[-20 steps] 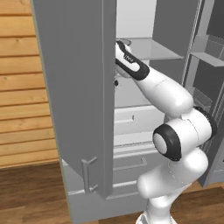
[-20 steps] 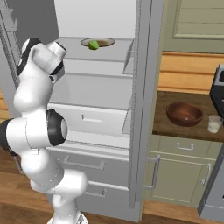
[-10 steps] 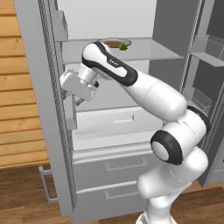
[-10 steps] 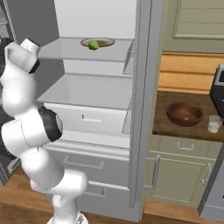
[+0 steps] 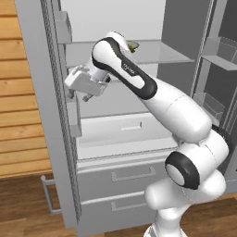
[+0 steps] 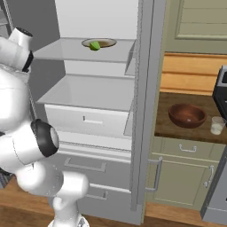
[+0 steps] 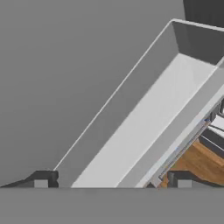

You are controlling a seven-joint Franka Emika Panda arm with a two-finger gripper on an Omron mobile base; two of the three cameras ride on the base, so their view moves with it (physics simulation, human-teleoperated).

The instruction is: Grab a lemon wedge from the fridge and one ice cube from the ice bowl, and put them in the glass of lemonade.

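- The fridge (image 5: 120, 139) is seen with its doors swung open; its left door's inner side lies right at the jaws
- The bench (image 6: 177, 126) stands well off to the right of the jaws, past the fridge's right door
- The ice bowl (image 6: 187, 115) is set on it; the glass of lemonade (image 6: 217, 125) is just beside the bowl
- The jaws (image 5: 79, 96) are spread wide and nothing is held; a door bin (image 7: 144, 109) lies ahead of them
- The lemon wedge (image 6: 94, 45) is seen on a plate (image 6: 106, 42) on the upper shelf, above and right of the jaws
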